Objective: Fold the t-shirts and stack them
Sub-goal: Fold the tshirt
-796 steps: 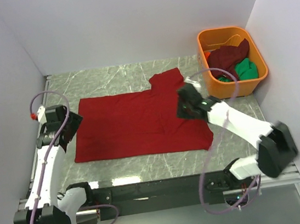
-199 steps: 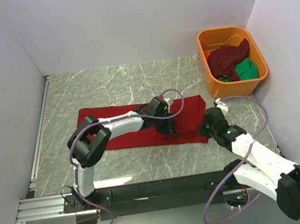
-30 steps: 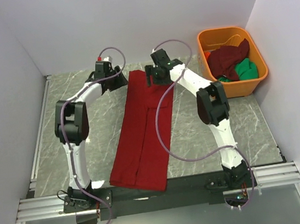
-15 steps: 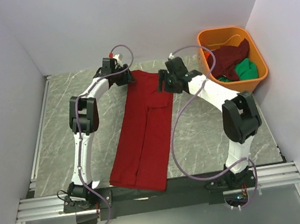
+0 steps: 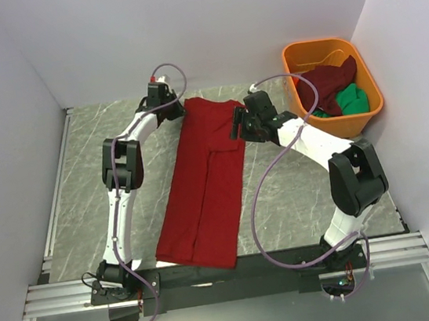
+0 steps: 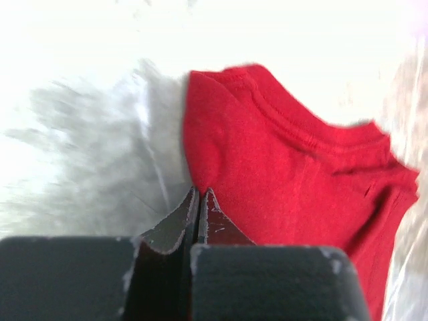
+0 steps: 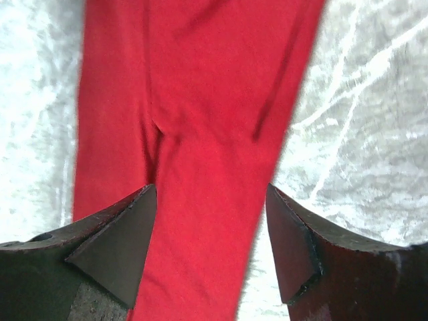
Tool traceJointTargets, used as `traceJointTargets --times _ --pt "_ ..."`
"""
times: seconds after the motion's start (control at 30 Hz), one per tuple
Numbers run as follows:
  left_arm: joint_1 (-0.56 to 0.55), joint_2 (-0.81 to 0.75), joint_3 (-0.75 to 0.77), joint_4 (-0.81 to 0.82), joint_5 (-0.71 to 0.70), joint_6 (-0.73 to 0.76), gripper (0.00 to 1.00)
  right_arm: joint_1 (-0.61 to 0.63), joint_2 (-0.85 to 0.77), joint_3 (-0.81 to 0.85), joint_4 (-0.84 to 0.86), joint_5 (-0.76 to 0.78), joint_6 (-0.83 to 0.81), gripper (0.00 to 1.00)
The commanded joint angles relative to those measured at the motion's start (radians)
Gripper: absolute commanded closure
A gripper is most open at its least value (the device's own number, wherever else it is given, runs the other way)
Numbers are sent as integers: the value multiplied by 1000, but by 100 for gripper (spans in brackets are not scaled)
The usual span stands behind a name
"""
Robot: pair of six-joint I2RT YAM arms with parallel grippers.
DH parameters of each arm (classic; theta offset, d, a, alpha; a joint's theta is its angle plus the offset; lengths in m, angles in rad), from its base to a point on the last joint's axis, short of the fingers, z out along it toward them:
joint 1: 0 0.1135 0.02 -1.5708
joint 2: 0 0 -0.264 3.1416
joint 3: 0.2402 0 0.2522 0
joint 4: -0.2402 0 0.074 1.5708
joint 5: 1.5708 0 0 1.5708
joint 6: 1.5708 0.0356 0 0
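Note:
A bright red t-shirt point(image 5: 206, 185) lies on the marble table as a long narrow strip, running from the back wall toward the near edge. My left gripper point(image 5: 175, 110) is at its far left corner. In the left wrist view the left gripper point(image 6: 199, 192) is shut, with the edge of the red t-shirt point(image 6: 287, 174) starting right at the tips. My right gripper point(image 5: 238, 126) hangs open over the far right edge. In the right wrist view the red t-shirt point(image 7: 200, 100) passes between the right gripper's point(image 7: 210, 221) spread fingers. A dark maroon t-shirt point(image 5: 329, 82) and a green t-shirt point(image 5: 351, 99) lie bunched in the tub.
An orange plastic tub point(image 5: 327, 41) stands at the back right corner, against the right wall. White walls close the table on the left, back and right. The black rail with both arm bases point(image 5: 237, 272) runs along the near edge, and the shirt's near end reaches it.
The left gripper slid a little right to the shirt's far corner and shut. The right gripper, still open, drew right and toward the near side, along the shirt's right edge.

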Motion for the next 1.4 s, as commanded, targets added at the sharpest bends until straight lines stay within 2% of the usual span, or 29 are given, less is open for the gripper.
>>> traceJointTargets --times 0.0,0.13,0.2,0.27,0.3,0.37,0.4,0.47,0.5,0.57,0.67,0.77,0.8,0.87,0.9,0.93,1.0,1.1,1.2,1.23,1.37 --pt "45 -6 24 106 -167 -101 99 -4 -25 -31 31 1 -1 28" --pt "79 5 61 108 -235 -164 99 -4 -7 -36 25 2 -7 28" --pt "92 -6 37 98 -332 -210 98 -4 7 -30 16 4 -10 28" --pt "102 -34 -9 155 -310 -220 90 -6 13 -25 7 1 -16 28" --pt "106 -37 -17 173 -290 -214 76 -3 13 -26 7 1 -18 28" --pt "108 -27 7 158 -273 -197 65 -3 10 -34 -1 4 -23 28" --pt "109 -26 18 151 -258 -186 54 -4 7 -37 -5 5 -23 28" --pt "109 -66 -5 151 -253 -172 45 -3 -3 -56 -18 2 -21 28" --pt "109 -95 -67 157 -258 -172 38 -3 -25 -68 -16 2 -18 28" --pt "111 -214 -161 195 -281 -177 35 3 -52 -106 -13 1 -6 28" --pt "112 -389 -325 145 -351 -212 34 41 -118 -163 -15 -30 13 28" --pt "112 -584 -523 53 -423 -299 41 107 -194 -232 -4 -42 39 30" --pt "105 -636 -645 34 -437 -319 47 164 -221 -246 -4 -29 48 32" --pt "91 -805 -776 -16 -504 -390 50 233 -259 -289 -2 -7 83 34" --pt "64 -869 -931 -38 -532 -411 53 297 -270 -304 2 -4 100 37" --pt "45 -1008 -1012 -46 -564 -439 52 330 -283 -336 15 23 127 38" --pt "-21 -1157 -1238 -69 -644 -503 55 427 -307 -365 30 46 160 42" --pt "-85 -1487 -1450 -176 -673 -568 57 558 -292 -373 56 85 216 46" --pt "-102 -1667 -1601 -245 -639 -603 58 658 -220 -323 59 138 264 47" --pt "-102 -1769 -1629 -273 -626 -599 59 713 -197 -289 53 154 288 47" --pt "-108 -1913 -1694 -374 -629 -661 61 788 -59 -215 55 188 324 49"
